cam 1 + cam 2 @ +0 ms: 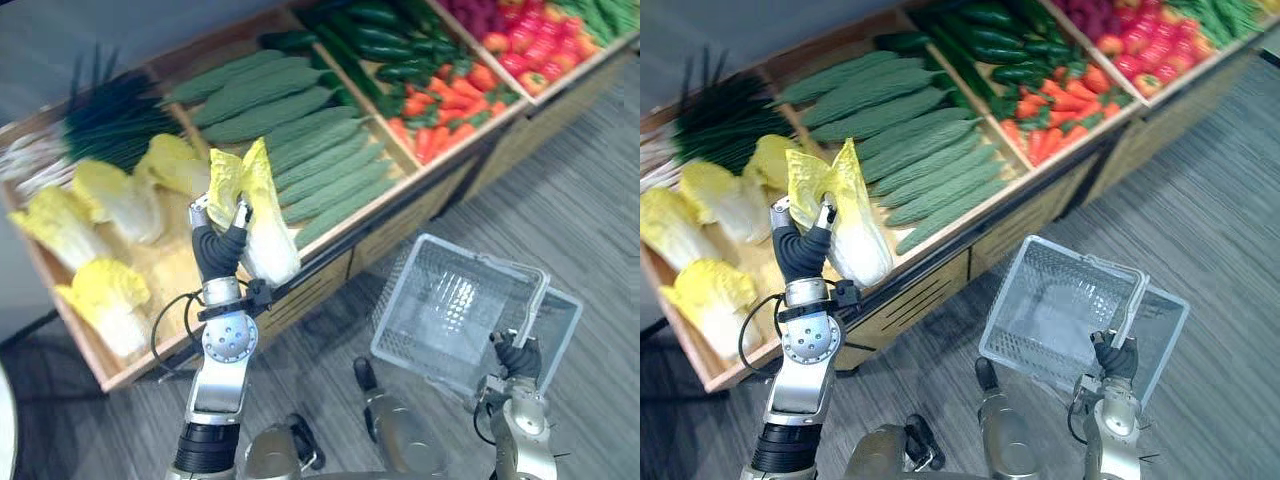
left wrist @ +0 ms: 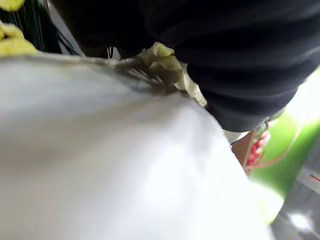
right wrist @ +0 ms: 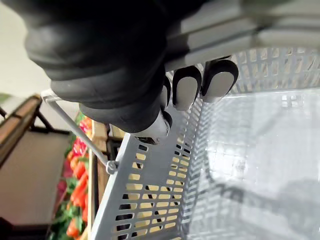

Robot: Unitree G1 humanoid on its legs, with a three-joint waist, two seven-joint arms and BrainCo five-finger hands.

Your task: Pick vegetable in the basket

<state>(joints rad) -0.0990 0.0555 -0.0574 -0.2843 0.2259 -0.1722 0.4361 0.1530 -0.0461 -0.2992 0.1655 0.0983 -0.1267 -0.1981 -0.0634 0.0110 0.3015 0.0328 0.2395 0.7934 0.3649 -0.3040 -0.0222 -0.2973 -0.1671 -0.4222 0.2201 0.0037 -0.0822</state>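
Currently, the left hand (image 1: 222, 248) is raised at centre-left of the frame, its fingers curled round a Chinese cabbage (image 1: 265, 225) and gripping it round the leafy upper part. The cabbage stands roughly upright in the grip, yellow-green leaves uppermost and white base downward, and sits in front of the near edge of the wooden counter (image 1: 330, 268). In the left wrist view its pale surface (image 2: 100, 165) lies right against the hand.

The counter runs diagonally from lower left to upper right and is split into compartments:
- Loose cabbages (image 1: 115, 200) lie at the left end, beside the lifted one.
- Green onions (image 1: 110, 125) lie behind them.
- Ridged green gourds (image 1: 300, 140) fill the middle.
- Carrots (image 1: 440, 110) lie further toward the upper right.

At lower right, a grey mesh basket (image 1: 440, 300) is held tilted above the grey floor (image 1: 580, 200) — well apart from the cabbage. The right hand (image 1: 520, 357) is at its near edge. The right wrist view shows the dark-tipped fingers (image 3: 186, 86) hooked round the handle — closed on the basket.
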